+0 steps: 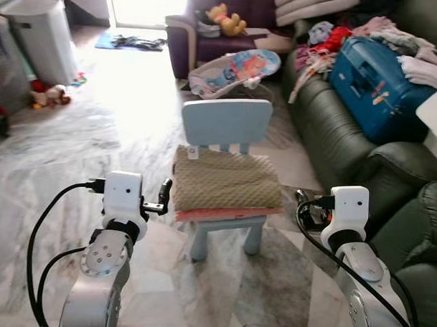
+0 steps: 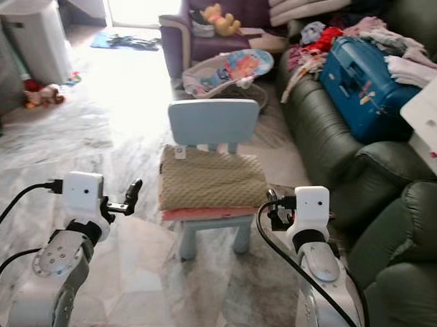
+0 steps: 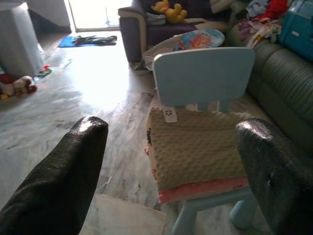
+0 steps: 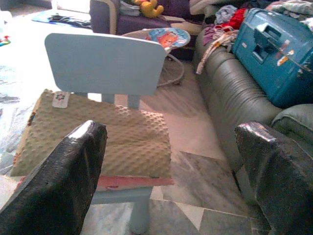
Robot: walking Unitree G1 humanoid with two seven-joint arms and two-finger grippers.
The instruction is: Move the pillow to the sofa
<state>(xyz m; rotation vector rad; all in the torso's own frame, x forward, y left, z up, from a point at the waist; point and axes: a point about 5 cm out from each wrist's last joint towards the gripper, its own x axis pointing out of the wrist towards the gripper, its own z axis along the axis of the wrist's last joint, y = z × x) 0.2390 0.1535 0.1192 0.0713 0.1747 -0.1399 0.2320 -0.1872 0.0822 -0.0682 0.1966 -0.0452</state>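
The pillow point(image 1: 225, 179) is tan and bumpy with a pink underside, lying flat on the seat of a small light-blue chair point(image 1: 226, 124). A dark green sofa point(image 1: 332, 134) runs along the right side. My left gripper point(image 1: 162, 195) is held just left of the pillow's edge, open, with wide-spread fingers point(image 3: 63, 181) and the pillow point(image 3: 198, 152) ahead between them. My right gripper point(image 1: 303, 203) is held to the right of the chair, open too, its fingers point(image 4: 54, 181) apart with nothing between them.
A blue suitcase point(image 1: 377, 86) and heaped clothes point(image 1: 404, 42) lie on the sofa. A baby bouncer point(image 1: 237, 71) and a purple armchair point(image 1: 200, 35) stand behind the chair. A white bin point(image 1: 42, 37) and toys point(image 1: 47, 94) are far left on the marble floor.
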